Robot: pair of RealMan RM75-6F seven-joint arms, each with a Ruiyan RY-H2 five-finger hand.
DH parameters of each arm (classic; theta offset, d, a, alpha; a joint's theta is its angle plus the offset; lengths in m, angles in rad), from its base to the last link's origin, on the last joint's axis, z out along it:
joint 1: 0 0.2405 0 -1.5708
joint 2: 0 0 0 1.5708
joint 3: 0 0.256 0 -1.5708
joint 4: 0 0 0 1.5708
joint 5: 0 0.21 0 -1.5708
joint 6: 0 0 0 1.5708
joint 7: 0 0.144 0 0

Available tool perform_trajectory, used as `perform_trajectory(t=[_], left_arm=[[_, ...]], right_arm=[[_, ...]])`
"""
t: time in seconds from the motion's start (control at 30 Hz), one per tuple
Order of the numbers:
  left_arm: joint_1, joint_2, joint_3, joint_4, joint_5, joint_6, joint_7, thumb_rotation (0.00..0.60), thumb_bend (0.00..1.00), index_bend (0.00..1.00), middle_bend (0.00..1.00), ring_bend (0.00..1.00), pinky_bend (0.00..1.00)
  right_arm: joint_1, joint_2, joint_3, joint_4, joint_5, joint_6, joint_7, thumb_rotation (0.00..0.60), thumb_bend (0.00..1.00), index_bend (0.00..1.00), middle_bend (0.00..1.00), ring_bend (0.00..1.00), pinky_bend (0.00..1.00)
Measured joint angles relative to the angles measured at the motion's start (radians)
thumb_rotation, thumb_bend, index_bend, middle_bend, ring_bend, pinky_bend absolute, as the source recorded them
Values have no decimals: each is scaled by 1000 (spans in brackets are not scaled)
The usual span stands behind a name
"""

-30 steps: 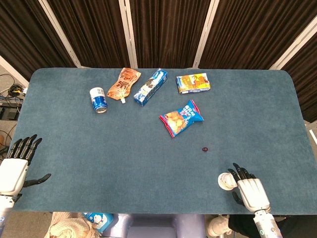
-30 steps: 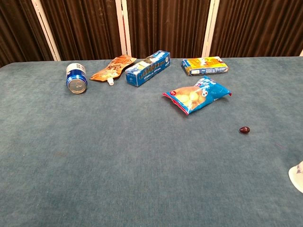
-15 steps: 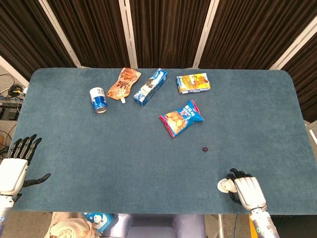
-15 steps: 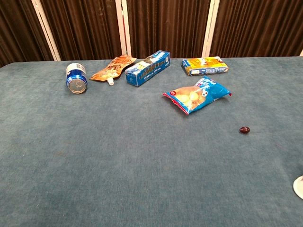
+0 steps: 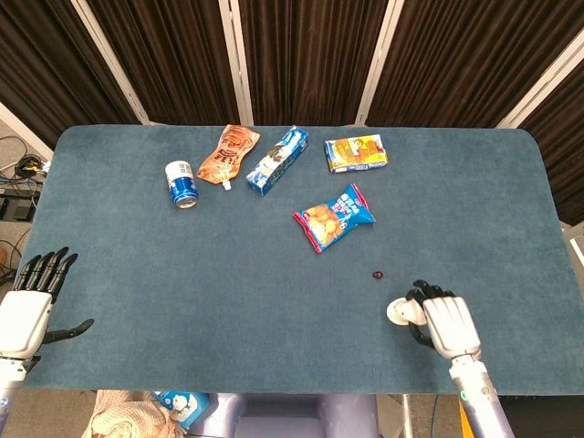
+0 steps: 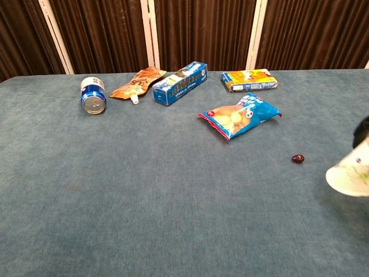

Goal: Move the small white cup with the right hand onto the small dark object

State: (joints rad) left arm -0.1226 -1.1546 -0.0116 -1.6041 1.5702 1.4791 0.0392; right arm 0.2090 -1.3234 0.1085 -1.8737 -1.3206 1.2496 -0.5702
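Observation:
My right hand [image 5: 441, 321] holds the small white cup [image 5: 401, 311] near the table's front right, its dark fingers curled around it. In the chest view the cup [image 6: 350, 172] hangs tilted above the cloth at the right edge, mouth facing left and down, with a dark fingertip [image 6: 362, 130] just showing above it. The small dark object [image 5: 378, 274] lies on the blue cloth a little beyond and left of the cup; it also shows as a maroon oval [image 6: 297, 158]. My left hand [image 5: 29, 303] hovers open off the table's front left corner.
A blue chips bag [image 5: 333, 216] lies behind the dark object. Further back are a blue can [image 5: 182, 183] on its side, an orange pouch [image 5: 228, 154], a blue box [image 5: 276, 161] and a yellow box [image 5: 356, 152]. The table's front edge [image 5: 301, 390] runs close to the right hand.
The right hand has lifted the cup and carried it forward and left, toward the dark object; the cup now sits higher and larger in the chest view. The left hand has not moved.

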Motion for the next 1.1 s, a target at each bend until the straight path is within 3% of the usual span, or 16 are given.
perform_trajectory(t=[0.33, 0.63, 1.1], left_arm=[[-2, 8, 2, -6, -5, -9, -19, 600, 14, 0, 0, 0, 0], [-6, 17, 0, -10, -13, -19, -40, 600, 15, 0, 0, 0, 0], [-9, 19, 3, -16, -9, -24, -45, 600, 15, 0, 0, 0, 0]], right_arm=[[111, -121, 74, 63, 158, -43, -88, 600, 404, 433, 261, 314, 441], [180, -207, 124, 162, 224, -42, -97, 600, 404, 433, 264, 319, 441], [226, -257, 122, 243, 262, -27, -89, 600, 404, 433, 265, 319, 441]])
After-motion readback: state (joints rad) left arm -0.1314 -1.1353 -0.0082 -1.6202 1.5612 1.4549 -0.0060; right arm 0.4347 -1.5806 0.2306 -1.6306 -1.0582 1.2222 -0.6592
